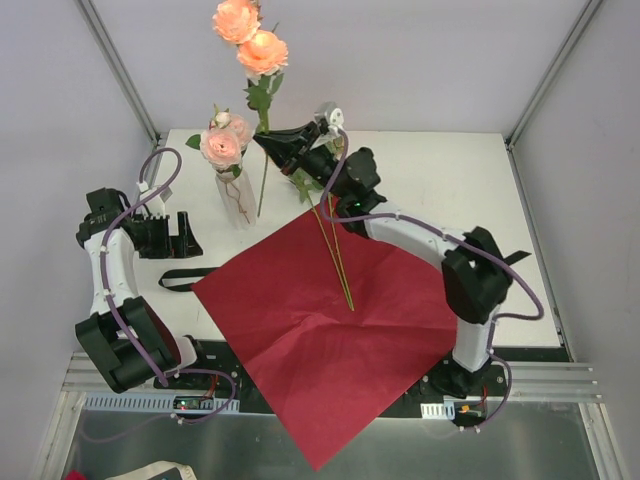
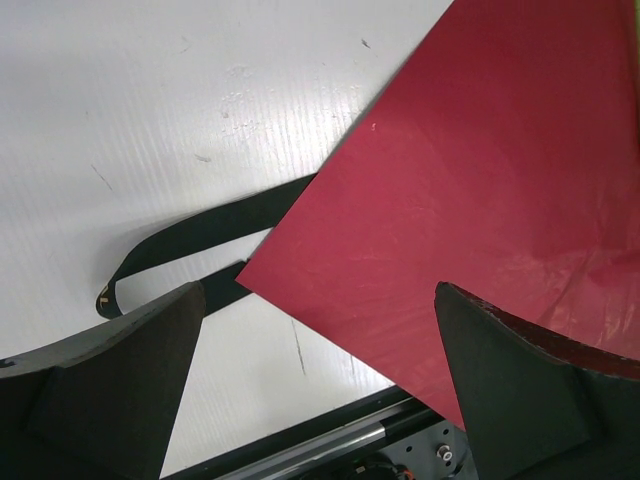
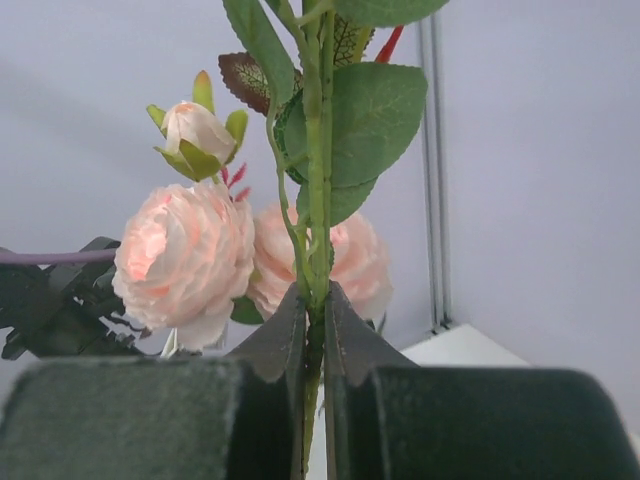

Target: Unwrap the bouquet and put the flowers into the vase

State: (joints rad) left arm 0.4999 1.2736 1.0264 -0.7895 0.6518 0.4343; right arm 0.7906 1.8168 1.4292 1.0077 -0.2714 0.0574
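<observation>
The right gripper [image 3: 315,305] is clamped on a thin green stem [image 3: 318,200], with two peach blooms [image 1: 250,38] high above it. To its left, the white vase [image 1: 236,200] holds pale pink flowers [image 1: 222,145]. The left gripper [image 2: 318,290] stands apart left of the red paper [image 2: 480,180].

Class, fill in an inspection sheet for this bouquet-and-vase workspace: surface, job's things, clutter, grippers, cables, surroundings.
Surface: white table, partly covered by the unfolded dark red paper, which overhangs the near edge.
Job's things: white vase upright, holding pale pink flowers; leafy stem with two peach blooms held upright beside it; two thin stems lie across the paper.
Clutter: black ribbon, loose, left of the paper.
Grippers: right gripper, jaws shut on the leafy stem; left gripper, jaws open, empty, just left of the paper's corner.
Cables: purple cables run along both arms.
Surroundings: pale walls; metal frame posts.
</observation>
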